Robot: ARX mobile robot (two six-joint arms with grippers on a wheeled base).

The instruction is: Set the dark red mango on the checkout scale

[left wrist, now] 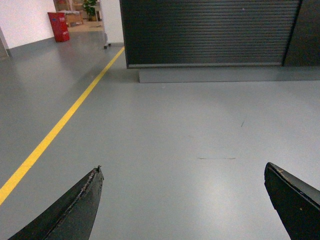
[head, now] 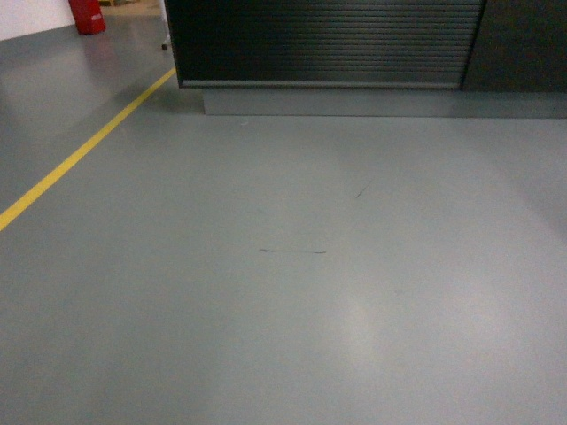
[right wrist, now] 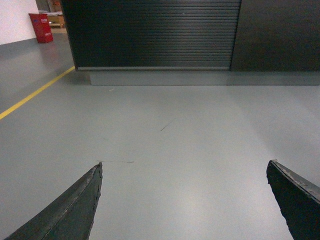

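The checkout (head: 323, 40) shows only its ribbed black front panel, at the top of the head view; it also fills the top of the left wrist view as the checkout (left wrist: 210, 32) and of the right wrist view as the checkout (right wrist: 152, 32). Its top, the scale and the dark red mango are out of view. My left gripper (left wrist: 182, 170) is open over bare grey floor, nothing between its black fingers (left wrist: 75, 210). My right gripper (right wrist: 185, 167) is open too, its fingers (right wrist: 72, 207) wide apart and empty. Neither gripper appears in the head view.
Grey floor (head: 292, 292) stretches between me and the counter's grey plinth (head: 381, 102). A yellow floor line (head: 80, 150) runs diagonally on the left. A red box (head: 87, 16) stands far back left by a white wall. A plain black panel (head: 523, 44) adjoins the ribbed one on the right.
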